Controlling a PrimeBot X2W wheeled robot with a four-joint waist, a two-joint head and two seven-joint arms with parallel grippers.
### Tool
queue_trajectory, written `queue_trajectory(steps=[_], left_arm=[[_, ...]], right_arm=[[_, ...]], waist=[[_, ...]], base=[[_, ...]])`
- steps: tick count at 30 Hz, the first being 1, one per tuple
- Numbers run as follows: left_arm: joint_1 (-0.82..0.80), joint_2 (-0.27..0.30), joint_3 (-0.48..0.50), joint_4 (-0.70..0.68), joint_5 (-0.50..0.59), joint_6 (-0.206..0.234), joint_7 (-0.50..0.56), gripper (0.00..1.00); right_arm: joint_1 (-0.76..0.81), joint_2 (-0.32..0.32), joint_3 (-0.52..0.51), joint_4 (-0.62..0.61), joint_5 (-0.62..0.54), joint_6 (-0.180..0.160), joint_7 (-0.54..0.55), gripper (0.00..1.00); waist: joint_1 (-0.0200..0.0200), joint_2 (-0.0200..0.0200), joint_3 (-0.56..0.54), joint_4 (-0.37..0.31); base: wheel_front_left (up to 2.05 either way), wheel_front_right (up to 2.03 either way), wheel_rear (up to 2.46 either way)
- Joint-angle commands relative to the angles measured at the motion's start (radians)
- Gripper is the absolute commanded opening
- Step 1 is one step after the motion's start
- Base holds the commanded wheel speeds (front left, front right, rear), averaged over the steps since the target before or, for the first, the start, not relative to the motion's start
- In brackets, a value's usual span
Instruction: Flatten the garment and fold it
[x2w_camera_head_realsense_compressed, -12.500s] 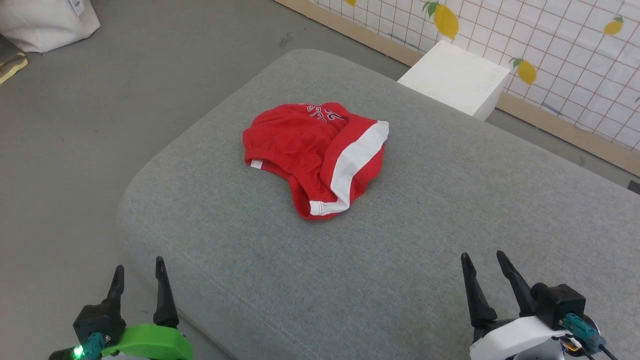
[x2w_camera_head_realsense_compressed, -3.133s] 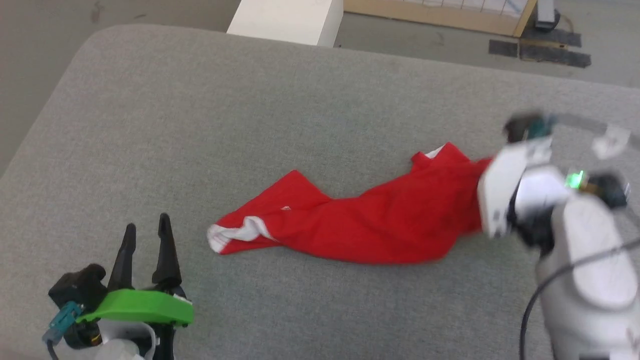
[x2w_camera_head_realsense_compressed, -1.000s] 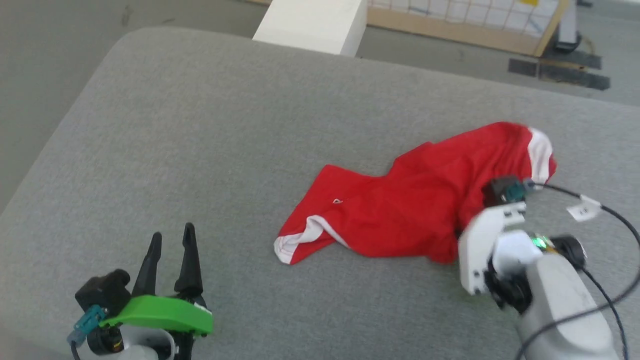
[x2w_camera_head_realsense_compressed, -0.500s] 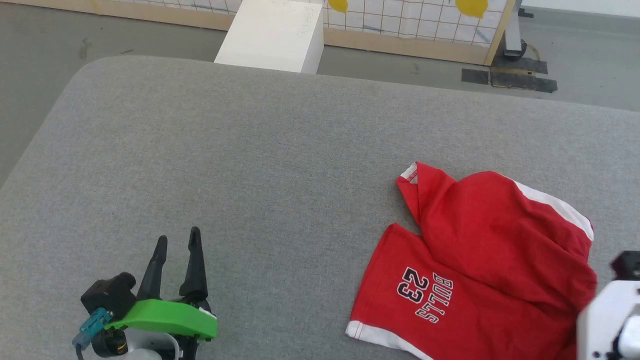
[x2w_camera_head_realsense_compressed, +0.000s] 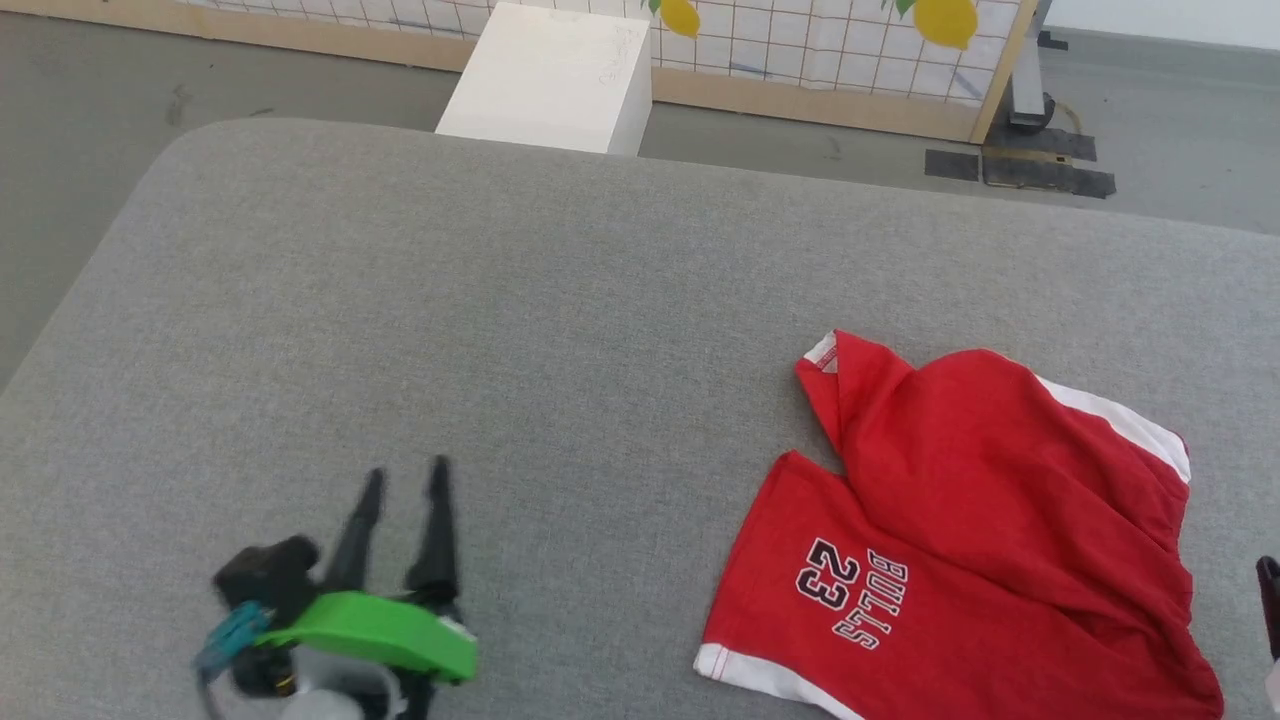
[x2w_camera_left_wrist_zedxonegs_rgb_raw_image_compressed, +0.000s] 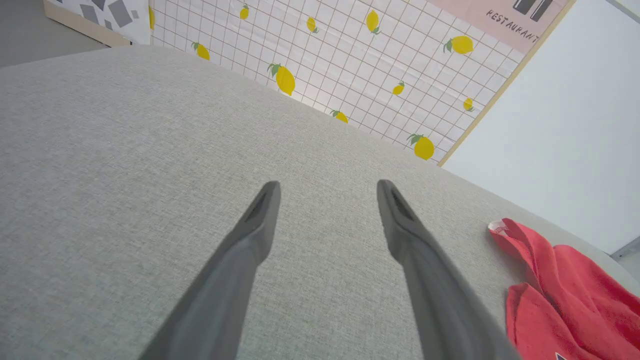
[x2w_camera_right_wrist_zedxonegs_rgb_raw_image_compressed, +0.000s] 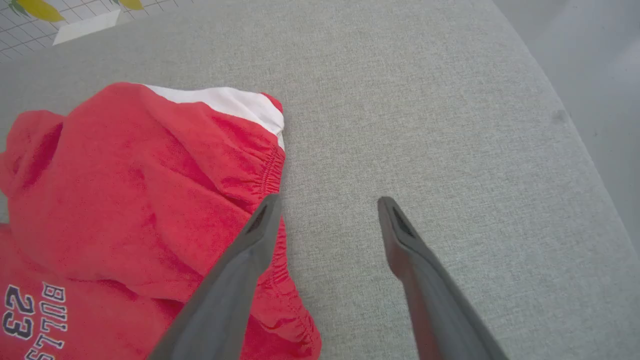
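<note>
The garment (x2w_camera_head_realsense_compressed: 960, 540), red shorts with white stripes and a "BULLS 23" print, lies loosely spread on the grey cushion (x2w_camera_head_realsense_compressed: 500, 320) at the lower right, one leg folded over the other. It also shows in the left wrist view (x2w_camera_left_wrist_zedxonegs_rgb_raw_image_compressed: 565, 295) and the right wrist view (x2w_camera_right_wrist_zedxonegs_rgb_raw_image_compressed: 130, 200). My left gripper (x2w_camera_head_realsense_compressed: 402, 478) stands open over bare cushion, well left of the shorts. In its own view my right gripper (x2w_camera_right_wrist_zedxonegs_rgb_raw_image_compressed: 325, 202) is open and holds nothing, just beside the elastic waistband. One dark fingertip (x2w_camera_head_realsense_compressed: 1270, 590) of it peeks in at the head view's right edge.
A white box (x2w_camera_head_realsense_compressed: 545, 80) stands on the floor behind the cushion, before a lemon-patterned panel (x2w_camera_head_realsense_compressed: 800, 40) with a wooden base. Grey floor (x2w_camera_head_realsense_compressed: 60, 150) lies off the cushion's left edge. The cushion's right edge shows in the right wrist view.
My right gripper has opened and let the garment go, then drawn back to the right edge. The shorts turned print-side up on the cushion. My left gripper shifted right.
</note>
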Motion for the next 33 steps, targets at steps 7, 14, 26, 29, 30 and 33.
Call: queue_trajectory(steps=[7, 14, 26, 29, 30, 33], left_arm=[[-0.127, 0.008, -0.253, 0.018, -0.057, -0.007, 0.293, 1.00], [-0.152, 0.021, -0.395, 0.062, -0.052, 0.017, 0.660, 1.00], [-0.107, 0.023, -0.461, 0.056, -0.097, 0.016, 0.770, 0.00], [-0.137, 0.015, -0.401, 0.058, -0.111, 0.042, 0.687, 0.00], [-0.153, 0.013, -0.374, 0.061, -0.121, 0.052, 0.659, 0.00], [-0.197, 0.014, -0.282, 0.069, -0.147, 0.089, 0.576, 0.00]], right_arm=[[-0.013, 0.001, 0.051, 0.072, 0.017, -0.001, -0.063, 1.00], [-0.021, 0.001, 0.073, 0.090, 0.019, -0.001, -0.081, 1.00], [-0.027, 0.001, 0.079, 0.097, 0.022, -0.001, -0.097, 1.00], [-0.028, 0.001, 0.086, 0.100, 0.022, -0.001, -0.100, 1.00], [-0.027, 0.001, 0.089, 0.103, 0.022, -0.001, -0.102, 1.00], [-0.027, 0.001, 0.101, 0.110, 0.023, -0.001, -0.104, 1.00]], waist=[[0.0000, 0.0090, 0.008, -0.042], [0.0000, 0.0090, 0.026, -0.075], [0.0000, 0.0090, 0.046, -0.086], [0.0000, 0.0090, 0.045, -0.079], [0.0000, 0.0090, 0.043, -0.075], [0.0000, 0.0090, 0.036, -0.068]], base=[[0.00, 0.00, 0.00], [0.00, 0.00, 0.00], [0.00, 0.00, 0.00], [0.00, 0.00, 0.00], [0.00, 0.00, 0.00], [0.00, 0.00, 0.00]])
